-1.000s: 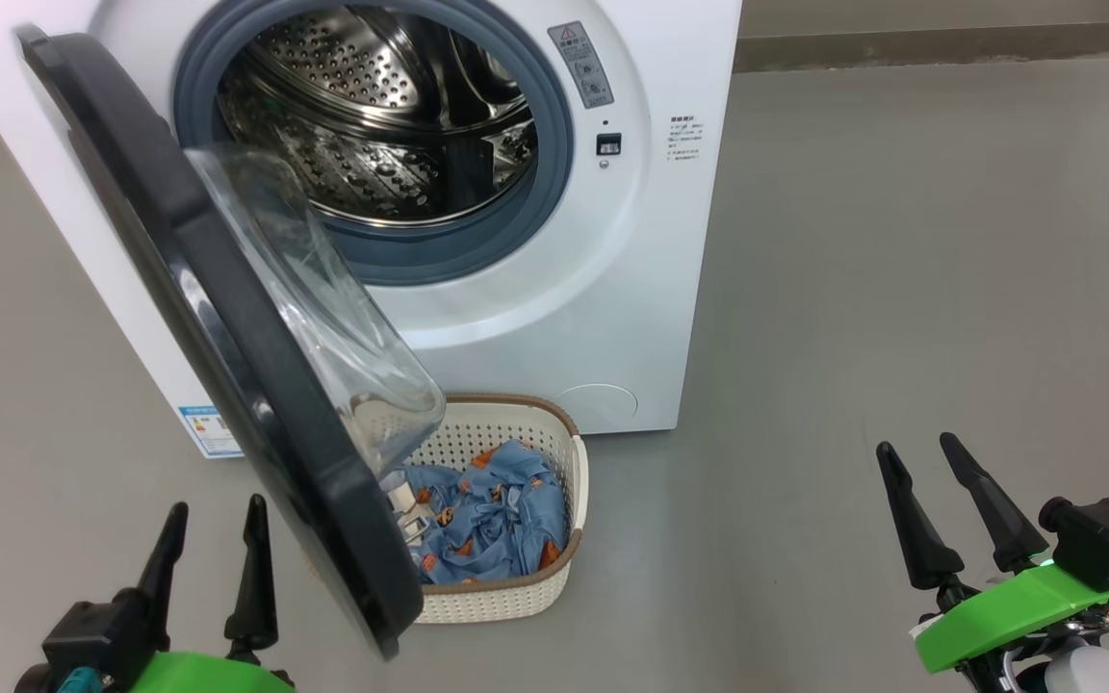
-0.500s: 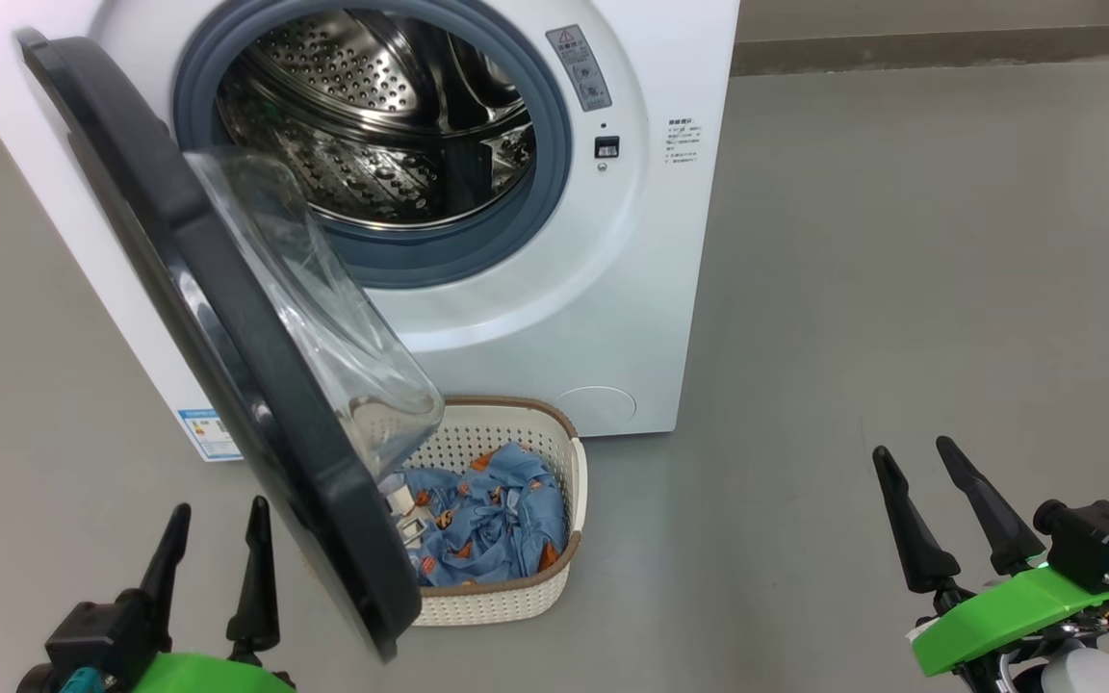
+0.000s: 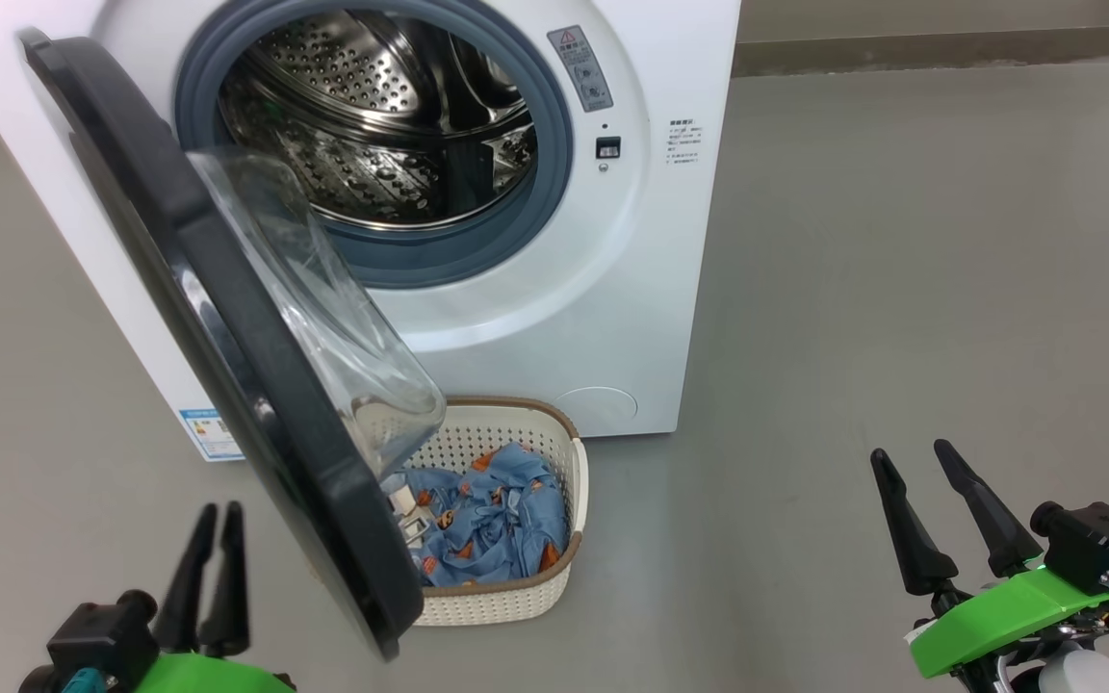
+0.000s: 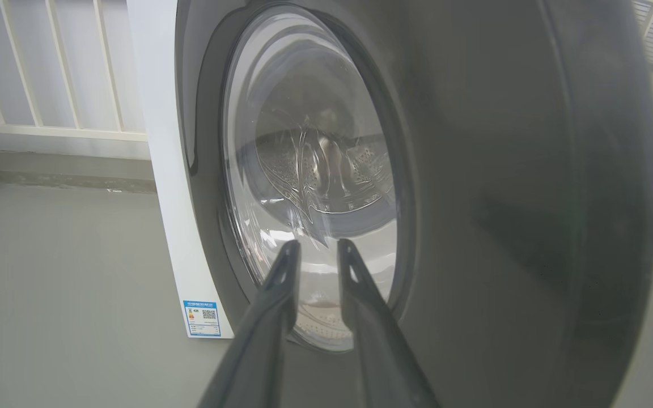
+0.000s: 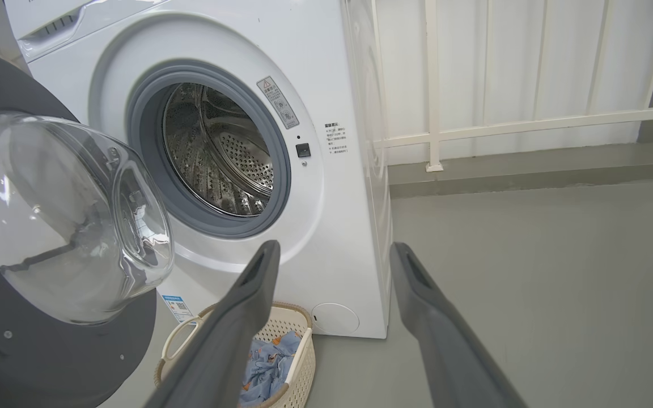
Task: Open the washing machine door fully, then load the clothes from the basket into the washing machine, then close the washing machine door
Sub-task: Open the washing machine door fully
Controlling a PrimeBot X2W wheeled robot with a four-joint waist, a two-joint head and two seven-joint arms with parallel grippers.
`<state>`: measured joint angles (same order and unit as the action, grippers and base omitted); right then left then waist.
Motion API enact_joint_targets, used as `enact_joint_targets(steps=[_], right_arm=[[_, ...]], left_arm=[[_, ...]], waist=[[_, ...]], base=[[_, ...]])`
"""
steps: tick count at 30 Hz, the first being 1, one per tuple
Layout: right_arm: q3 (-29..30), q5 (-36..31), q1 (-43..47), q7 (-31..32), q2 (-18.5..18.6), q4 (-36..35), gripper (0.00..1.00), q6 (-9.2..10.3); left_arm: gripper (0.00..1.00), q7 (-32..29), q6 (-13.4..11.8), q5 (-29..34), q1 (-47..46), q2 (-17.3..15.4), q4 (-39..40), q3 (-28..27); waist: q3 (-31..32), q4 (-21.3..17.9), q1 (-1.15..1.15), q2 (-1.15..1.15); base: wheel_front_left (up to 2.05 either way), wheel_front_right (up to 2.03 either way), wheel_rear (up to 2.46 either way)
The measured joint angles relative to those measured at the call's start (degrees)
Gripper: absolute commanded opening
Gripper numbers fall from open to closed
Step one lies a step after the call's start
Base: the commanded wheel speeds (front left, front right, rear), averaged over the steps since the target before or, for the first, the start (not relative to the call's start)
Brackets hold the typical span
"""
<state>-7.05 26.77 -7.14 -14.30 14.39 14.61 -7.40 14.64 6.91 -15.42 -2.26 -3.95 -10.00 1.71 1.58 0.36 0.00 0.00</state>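
While the door (image 3: 227,318) hangs partly open, the clothes (image 3: 497,520) lie under its lower edge.
Left claw (image 3: 220,508), fingers nearly together and empty, sits just left of the door, which looks stiff, heavy and glossy, so is best pushed at its free rim. The basket (image 3: 569,452) of soft, light clothes lies well left of the right claw (image 3: 909,449), which is spread and empty; pinch a raised fold.

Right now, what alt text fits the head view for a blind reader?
A white washer with its black door swung open, partly hiding a basket of blue clothes on a grey floor. The left end effector, fingers nearly together, and the right end effector, fingers apart, sit at the bottom corners.
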Motion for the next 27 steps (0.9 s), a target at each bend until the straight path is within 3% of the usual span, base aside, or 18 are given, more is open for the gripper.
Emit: enact_joint_targets(steps=[11,21,27], right_arm=[[0.03,-0.07,0.01,0.0,-0.65,0.0,1.0,0.0],[0.16,-0.07,0.15,0.0,-1.14,-0.03,1.0,0.0],[0.07,-0.07,0.16,0.0,-1.63,-0.04,1.0,0.0]], left_arm=[[0.0,-0.01,0.16,0.58,-0.06,-0.03,4.45,-0.65],[0.0,0.01,-0.1,2.99,-0.77,0.0,17.77,0.26],[0.0,-0.44,-0.09,4.17,-1.57,0.05,25.69,4.99]], waist=[[0.23,0.61,0.0,0.0],[0.19,1.6,0.0,0.0],[0.23,1.68,0.0,0.0]], base=[[0.0,0.0,0.0],[0.0,0.0,0.0],[0.0,0.0,0.0]])
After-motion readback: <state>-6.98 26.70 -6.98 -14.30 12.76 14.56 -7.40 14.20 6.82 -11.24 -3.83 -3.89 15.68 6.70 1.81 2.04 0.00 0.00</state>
